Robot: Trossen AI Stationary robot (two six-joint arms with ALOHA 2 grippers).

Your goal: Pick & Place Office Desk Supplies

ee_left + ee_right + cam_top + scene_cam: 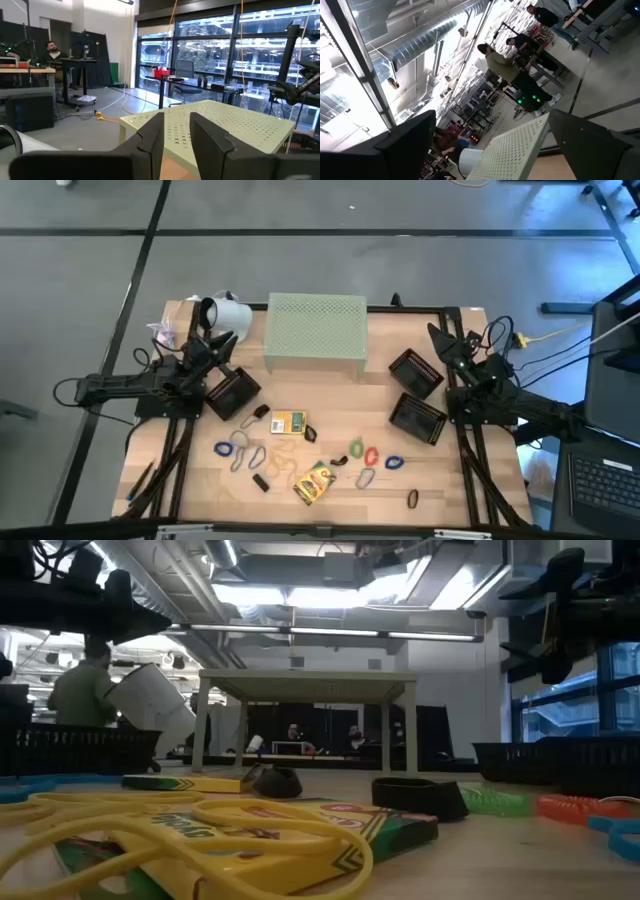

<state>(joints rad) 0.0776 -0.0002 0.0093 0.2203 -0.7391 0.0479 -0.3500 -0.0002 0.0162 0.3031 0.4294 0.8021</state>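
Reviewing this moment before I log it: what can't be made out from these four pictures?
- Black mesh trays: the high view is too small to show whether anything lies inside.
- Left gripper: its wrist view looks level over the pale green perforated stand, so the table below is cut off.
- Right gripper: its wrist view is tilted up at the room; no supplies show.
- Low view: the crayon box and yellow rubber bands block the items behind.
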